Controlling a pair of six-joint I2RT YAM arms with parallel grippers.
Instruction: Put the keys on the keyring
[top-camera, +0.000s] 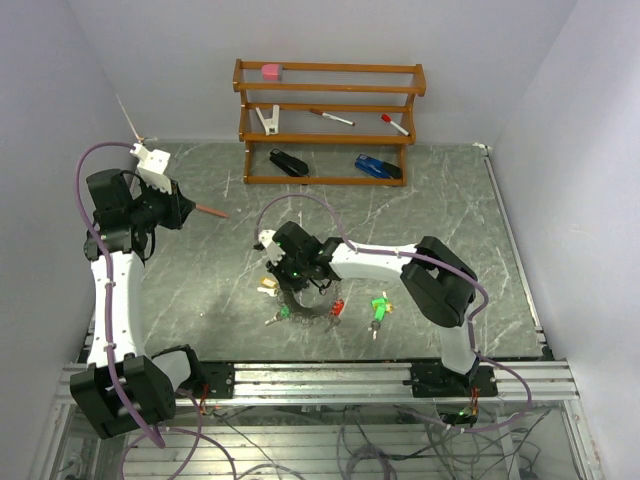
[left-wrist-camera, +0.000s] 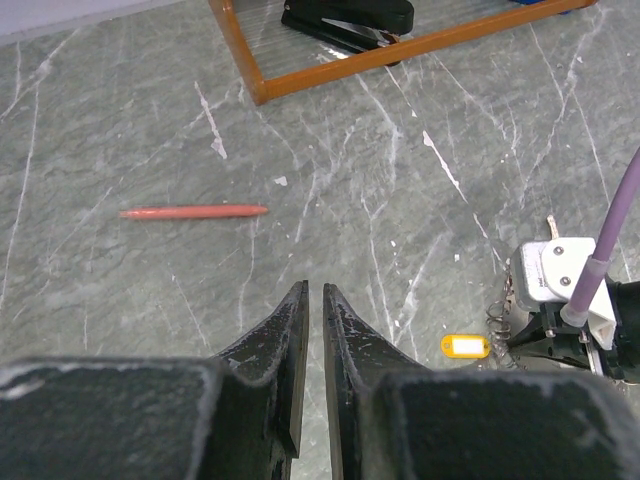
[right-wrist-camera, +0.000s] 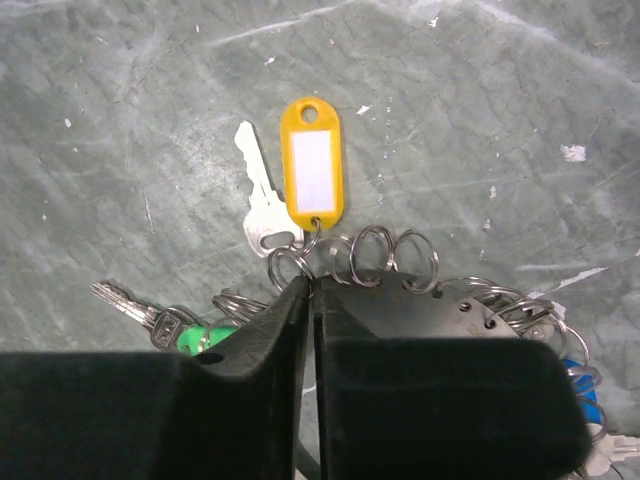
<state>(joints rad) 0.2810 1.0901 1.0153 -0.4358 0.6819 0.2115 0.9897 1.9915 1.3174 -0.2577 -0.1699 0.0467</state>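
**Q:** Where are the task's things, and what are your fingers doing?

**A:** The keyring lies flat on the table, straight under my right gripper. It carries a row of small wire loops. A yellow tag and a silver key hang off the loop nearest my fingertips. A few green keys lie loose to the right of the ring, near it but not touching. My right fingers are pressed almost together, with only a thin slit between them. The tips sit right at that nearest loop, and I cannot tell whether its wire is caught in the slit. My left gripper hangs well off to the left, near a red pen. Its 2 fingers are nearly closed on nothing.

**Q:** How do you do this step well?

**A:** I judge that I am only securing the ring, so the task is early. I want 1 wire in the pinch, not the tag or the key blade, or the bunch will swing. I should lift slowly and keep the ring level so the loops do not tangle. The left arm then needs to fetch a green key by its plastic head, leaving its hole free.
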